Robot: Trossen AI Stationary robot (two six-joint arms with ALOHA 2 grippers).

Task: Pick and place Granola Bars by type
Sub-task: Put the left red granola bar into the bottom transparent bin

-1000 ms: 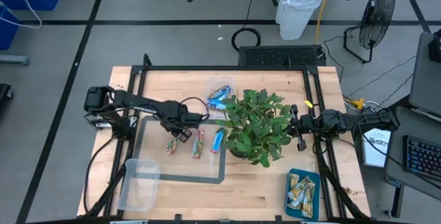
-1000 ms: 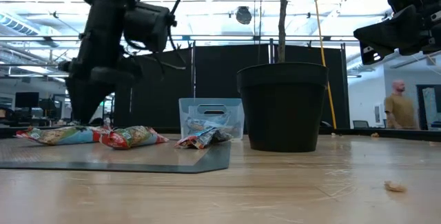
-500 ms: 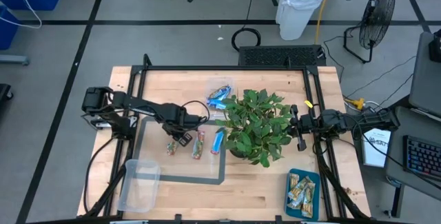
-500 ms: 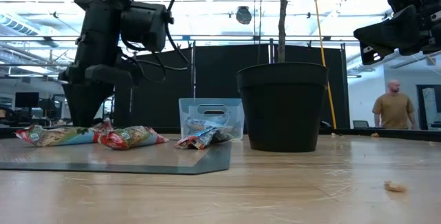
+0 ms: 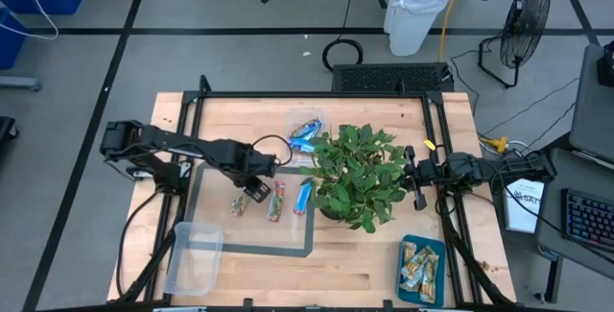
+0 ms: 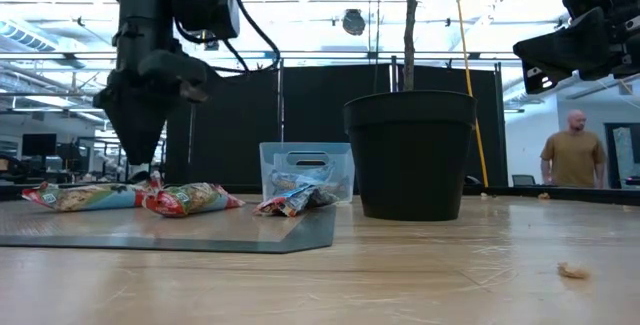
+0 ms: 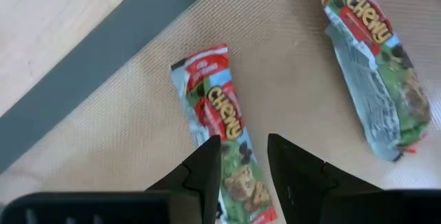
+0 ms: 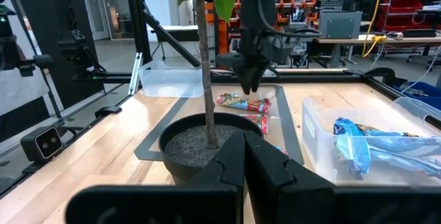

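Note:
Three bars lie on the grey mat (image 5: 201,189): two red-and-tan ones (image 5: 237,202) (image 5: 276,200) and a blue one (image 5: 303,197). My left gripper (image 5: 257,190) points straight down over the red-and-tan pair, just above them in the low view (image 6: 135,170). It is narrowly open, and its fingers stand either side of one red-and-tan bar (image 7: 224,124); the second lies beside it (image 7: 375,103). My right gripper (image 5: 414,180) waits shut in the air right of the plant, its fingers together (image 8: 244,162). My left gripper comes from above, pointing down, with one finger (image 7: 207,165) on each long side of the red-and-tan bar near its middle (image 7: 234,141). The bar lies flat on the mat. I cannot tell whether the fingers touch it.
A potted plant (image 5: 357,176) stands mid-table, right of the mat. A clear tub with blue bars (image 5: 307,132) sits toward the far edge, an empty clear tub (image 5: 195,254) at the near left, and a teal tray with green-and-beige bars (image 5: 420,266) at the near right. A person (image 6: 570,160) stands far behind.
My left gripper has tipped from a slant to pointing straight down and turned about its own axis. It has also shifted a little toward the table's right, over the red-and-tan bars. The bars have stayed where they were. The person in the room behind has stayed in about the same spot.

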